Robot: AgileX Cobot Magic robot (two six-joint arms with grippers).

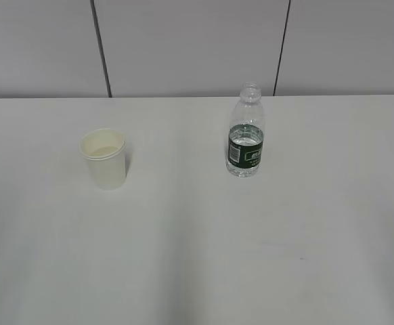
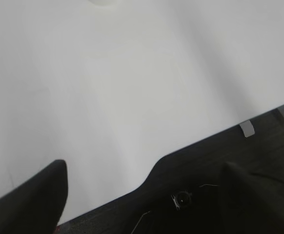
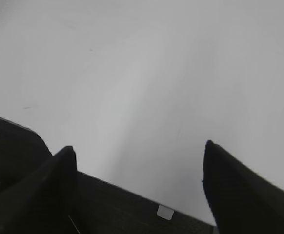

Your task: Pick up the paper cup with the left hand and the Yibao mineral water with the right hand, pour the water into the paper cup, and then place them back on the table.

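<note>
The cream paper cup [image 1: 103,158] stands upright on the white table [image 1: 197,257] at the left. The capless Yibao bottle [image 1: 246,133] with its dark green label stands upright right of centre, with water up to about the top of the label. Neither arm shows in the exterior view. In the left wrist view my left gripper [image 2: 144,165] is open and empty over the table's near edge. In the right wrist view my right gripper [image 3: 138,146] is open and empty, also over the near edge. The bottle is in neither wrist view.
A grey panelled wall [image 1: 197,47] runs behind the table. Dark floor [image 2: 259,146] lies below the table's near edge, with a small white tab [image 2: 247,128] on the edge; a similar tab [image 3: 165,212] shows in the right wrist view.
</note>
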